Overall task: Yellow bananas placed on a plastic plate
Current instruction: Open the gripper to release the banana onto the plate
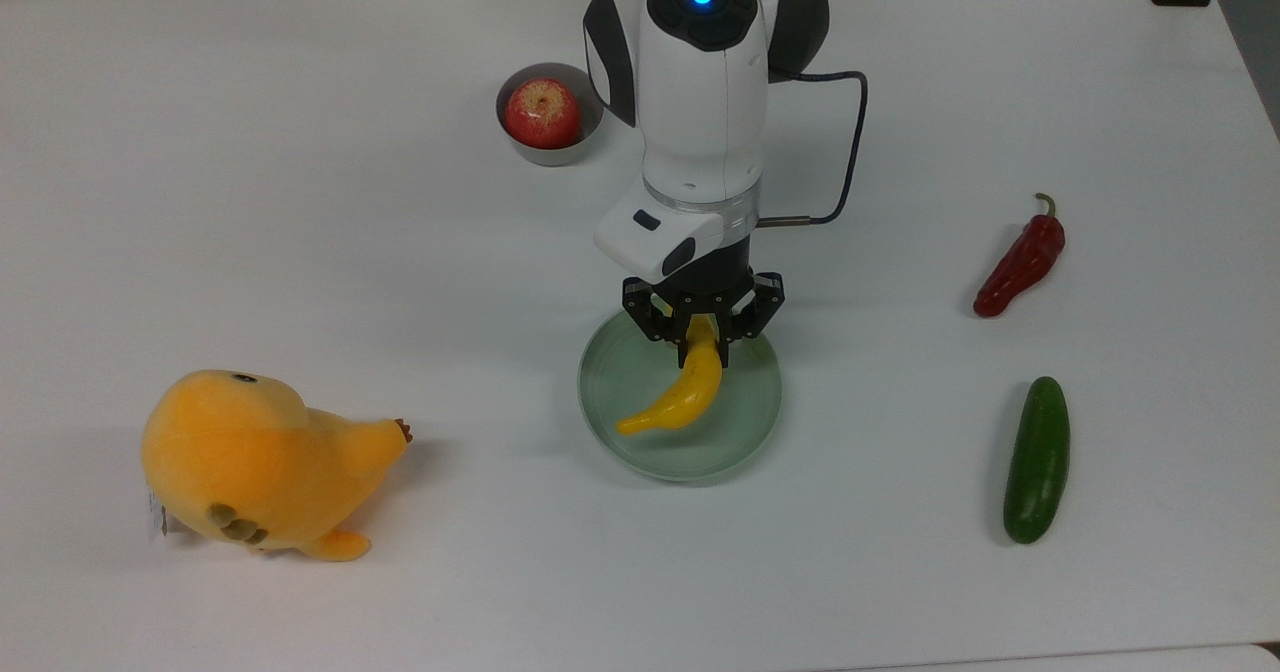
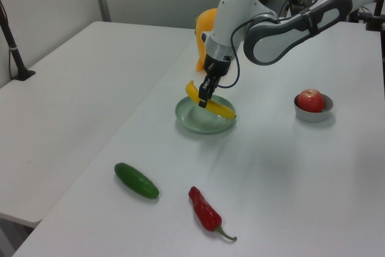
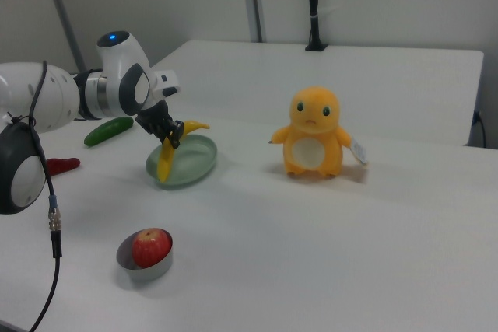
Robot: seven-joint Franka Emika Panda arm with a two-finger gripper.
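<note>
The yellow banana [image 1: 683, 395] [image 2: 212, 103] [image 3: 168, 157] hangs low over the pale green plastic plate [image 1: 740, 422] [image 2: 198, 126] [image 3: 198, 162], pinched near its middle in my gripper [image 1: 703, 339] [image 2: 203, 99] [image 3: 173, 139], which is shut on it. In the top view the gripper stands over the plate's far rim and the banana curves down toward the top view's left, inside the rim. I cannot tell whether the banana's lower tip touches the plate.
A red apple [image 1: 541, 112] sits in a small grey metal bowl [image 1: 580, 144] behind the arm. An orange plush toy [image 1: 255, 462] lies at the top view's left. A red pepper [image 1: 1020, 262] and a green cucumber [image 1: 1036, 460] lie at the top view's right.
</note>
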